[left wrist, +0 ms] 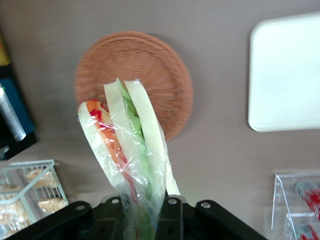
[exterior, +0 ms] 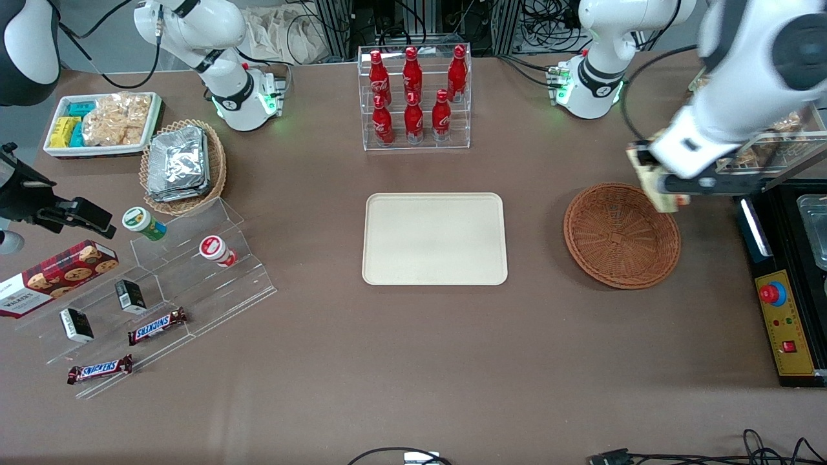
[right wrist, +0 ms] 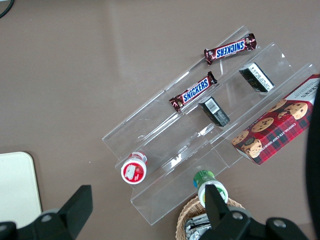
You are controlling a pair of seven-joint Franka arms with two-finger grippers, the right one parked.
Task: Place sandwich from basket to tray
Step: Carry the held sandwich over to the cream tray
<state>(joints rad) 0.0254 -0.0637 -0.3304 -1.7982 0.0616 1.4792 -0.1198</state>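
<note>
Sandwich [left wrist: 131, 150] is out of basket [exterior: 621, 234], pinched btwn fingers [exterior: 665, 187] of left arm, held in air well above basket's rim on working arm's side. Basket is empty. Tray [exterior: 434, 238] bare, well apart toward table centre. Left: carry over, lower, release.

Bare tabletop separates the basket [exterior: 621, 236] from the tray [exterior: 434, 239]; the gripper [exterior: 659, 184] hangs above the basket's rim.

Bright, even light; the working arm [exterior: 730, 84] looks perhaps motion-blurred.
</note>
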